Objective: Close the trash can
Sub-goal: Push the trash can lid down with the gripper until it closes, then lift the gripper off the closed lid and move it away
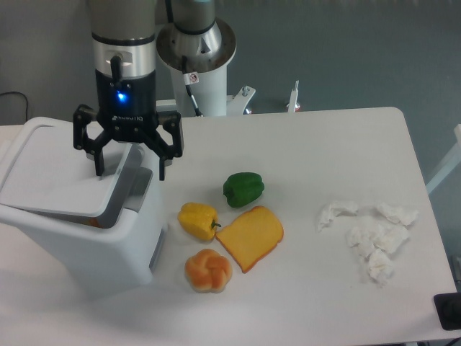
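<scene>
The white trash can (79,231) sits with its flat lid (57,169) nearly down, the gripper (130,163) above, jaws apart.

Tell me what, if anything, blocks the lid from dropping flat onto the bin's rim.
Nothing visible does. The lid hangs slightly ajar over the trash can; the open gripper straddles its free edge, and the toy foods lie apart on the table.

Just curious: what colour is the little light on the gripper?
Blue; the light glows on the gripper in the fixed camera view.
</scene>
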